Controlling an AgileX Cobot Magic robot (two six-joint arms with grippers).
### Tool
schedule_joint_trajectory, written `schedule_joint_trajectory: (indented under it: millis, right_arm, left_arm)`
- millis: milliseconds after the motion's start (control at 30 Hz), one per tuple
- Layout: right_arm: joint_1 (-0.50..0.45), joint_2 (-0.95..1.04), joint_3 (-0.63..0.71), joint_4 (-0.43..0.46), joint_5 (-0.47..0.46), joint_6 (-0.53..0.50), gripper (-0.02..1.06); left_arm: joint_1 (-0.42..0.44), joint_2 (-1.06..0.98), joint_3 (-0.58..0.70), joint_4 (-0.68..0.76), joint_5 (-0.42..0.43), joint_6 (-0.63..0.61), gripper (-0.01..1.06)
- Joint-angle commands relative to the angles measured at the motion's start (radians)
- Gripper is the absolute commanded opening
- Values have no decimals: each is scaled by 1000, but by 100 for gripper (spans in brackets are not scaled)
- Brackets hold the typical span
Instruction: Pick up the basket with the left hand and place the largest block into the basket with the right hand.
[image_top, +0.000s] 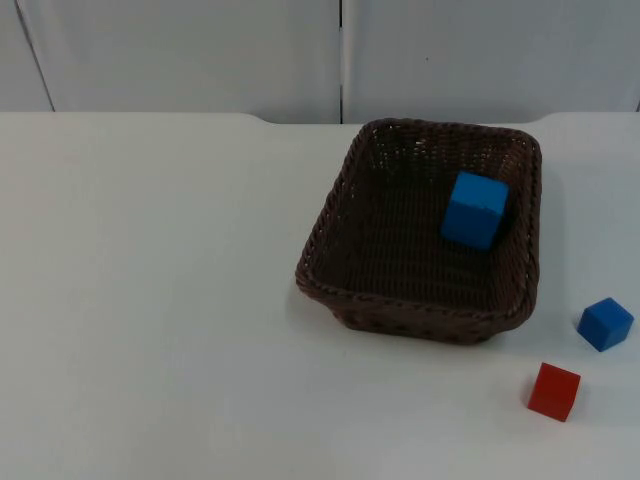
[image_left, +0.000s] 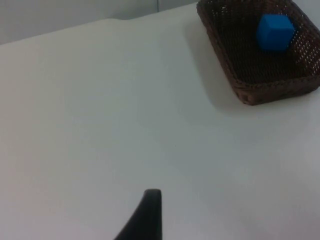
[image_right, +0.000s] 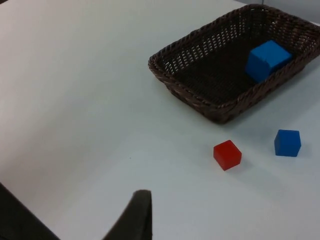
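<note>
Large block in basket, both tools back from it

Near edge of the white desk (image_top: 150, 300): small red block (image_top: 554, 391), then small blue block (image_top: 605, 323). Beyond, the brown wicker basket (image_top: 330, 235) holds the large blue block (image_top: 474, 209). Tool fingers: right open, left cannot tell.

Small blue cube (image_top: 605, 323) beside red cube (image_top: 554, 391), white table (image_top: 150, 300).

Even, bright overhead light, no glare on the white surface (image_top: 150, 300). Soft short shadows sit under the basket (image_top: 425, 315) and beside the red block (image_top: 554, 390). Left wrist view slightly soft; its fingertip (image_left: 147, 215) is out of focus.
</note>
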Motion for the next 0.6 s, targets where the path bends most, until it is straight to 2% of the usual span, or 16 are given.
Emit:
schedule_joint_trajectory:
  millis: [0, 567]
  right_arm:
    - [-2, -4, 0, -15, -2, 16, 95]
    - [-2, -4, 0, -6, -2, -14, 95]
  left_arm:
    - [-1, -4, 4, 5, 4, -8, 93]
    - [-1, -4, 4, 5, 4, -8, 93]
